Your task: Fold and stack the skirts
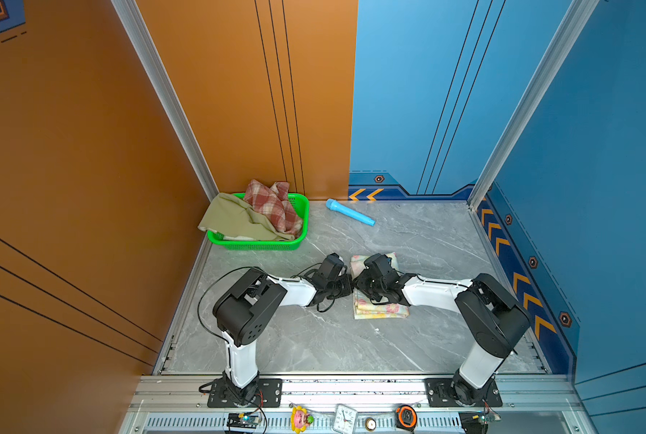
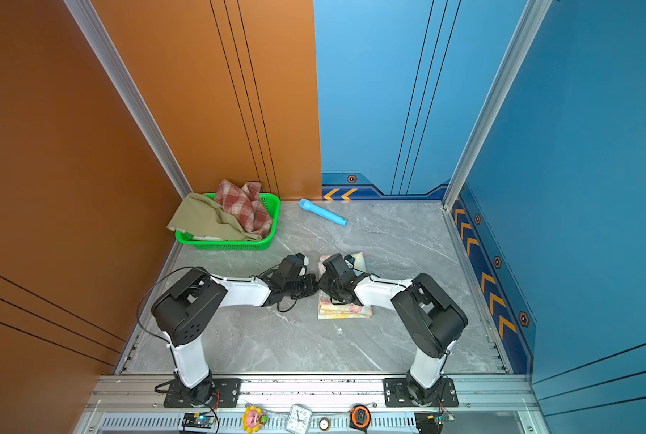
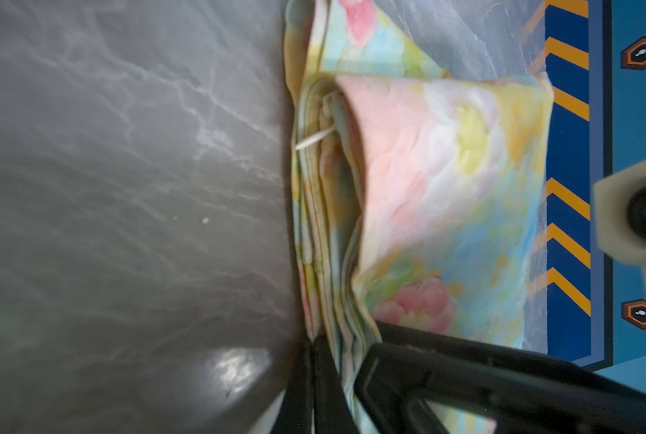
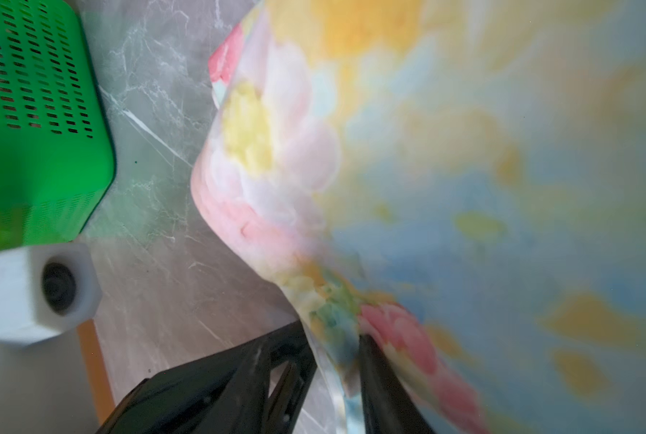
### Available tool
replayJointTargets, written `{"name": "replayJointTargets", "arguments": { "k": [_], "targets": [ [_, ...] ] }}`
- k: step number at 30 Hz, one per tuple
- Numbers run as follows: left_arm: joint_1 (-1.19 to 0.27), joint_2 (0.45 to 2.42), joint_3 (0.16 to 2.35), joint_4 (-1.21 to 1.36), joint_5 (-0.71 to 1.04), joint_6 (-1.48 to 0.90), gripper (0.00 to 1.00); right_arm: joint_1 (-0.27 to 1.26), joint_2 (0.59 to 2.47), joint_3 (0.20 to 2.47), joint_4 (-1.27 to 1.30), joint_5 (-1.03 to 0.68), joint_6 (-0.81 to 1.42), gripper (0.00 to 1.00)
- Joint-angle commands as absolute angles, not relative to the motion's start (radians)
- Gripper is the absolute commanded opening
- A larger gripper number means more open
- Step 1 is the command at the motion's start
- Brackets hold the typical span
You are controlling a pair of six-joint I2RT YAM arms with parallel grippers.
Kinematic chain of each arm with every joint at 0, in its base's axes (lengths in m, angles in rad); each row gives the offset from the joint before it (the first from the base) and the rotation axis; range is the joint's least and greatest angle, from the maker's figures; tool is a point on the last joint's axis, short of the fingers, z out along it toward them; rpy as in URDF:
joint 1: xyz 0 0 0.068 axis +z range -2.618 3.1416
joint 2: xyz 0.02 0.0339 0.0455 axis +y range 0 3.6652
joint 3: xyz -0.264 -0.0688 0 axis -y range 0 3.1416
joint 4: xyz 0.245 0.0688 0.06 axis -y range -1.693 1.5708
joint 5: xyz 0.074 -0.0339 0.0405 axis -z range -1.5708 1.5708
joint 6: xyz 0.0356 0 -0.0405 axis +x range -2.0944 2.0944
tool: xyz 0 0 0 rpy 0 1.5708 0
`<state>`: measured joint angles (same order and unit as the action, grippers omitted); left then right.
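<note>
1. I see the floral skirt (image 1: 379, 310) (image 2: 345, 310) lying folded into a layered rectangle on the grey marbled desk (image 1: 313, 338), right of centre and between the two arms. I can read no label or print on it; a small white tag or thread sticks out of the layers in the left wrist view.
2. The left gripper (image 1: 347, 283) (image 3: 345, 360) is at the skirt's left edge, and my left wrist view shows its jaws nearly together with the stacked cloth layers beside them.
3. The right gripper (image 1: 362, 282) (image 4: 336, 349) is over the same skirt. Its jaws stand a little apart with a cloth edge between them, but the view is blurred and I cannot tell whether they are pinching it.
4. The green mesh basket (image 1: 261, 246) (image 2: 227, 246) sits in the far left corner of the desk, well apart from the floral skirt.
5. It holds the plaid skirt (image 1: 272, 204), bunched up towards the back wall, and the olive skirt (image 1: 235, 221), which spills over the left rim.
6. A light-blue tube (image 1: 349, 212) lies on the desk just right of the basket.
7. On the front rail I see a small clock (image 1: 344, 419) and an orange tape measure (image 1: 406, 416); the dial numerals are too small to read.
</note>
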<state>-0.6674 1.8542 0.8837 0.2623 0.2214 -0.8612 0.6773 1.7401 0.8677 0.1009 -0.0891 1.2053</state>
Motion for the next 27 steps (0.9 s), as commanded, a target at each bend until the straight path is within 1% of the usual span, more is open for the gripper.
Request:
{"name": "replayJointTargets", "arguments": {
  "k": [1,3,7,10,15,22,27],
  "targets": [
    [-0.641,1.827,0.845,0.085,0.186,-0.841,0.1,0.654,1.738,0.829,0.124,-0.107,1.245,0.43],
    [-0.636,1.801,0.834,0.083,0.169,-0.838,0.15,0.642,1.74,0.821,0.161,-0.123,1.262,0.44],
    [-0.634,1.755,0.801,0.111,0.14,-0.834,0.17,0.625,1.749,0.823,0.195,-0.153,1.289,0.46],
    [-0.633,1.734,0.771,0.157,0.141,-0.837,0.15,0.621,1.753,0.823,0.216,-0.162,1.311,0.48],
    [-0.647,1.702,0.745,0.218,0.165,-0.83,0.05,0.623,1.765,0.829,0.239,-0.171,1.339,0.49],
    [-0.687,1.638,0.72,0.275,0.173,-0.795,0.0,0.636,1.774,0.871,0.168,-0.144,1.341,0.47],
    [-0.72,1.63,0.718,0.298,0.173,-0.783,0.0,0.652,1.788,0.927,0.065,-0.112,1.325,0.49]
  ]
}}
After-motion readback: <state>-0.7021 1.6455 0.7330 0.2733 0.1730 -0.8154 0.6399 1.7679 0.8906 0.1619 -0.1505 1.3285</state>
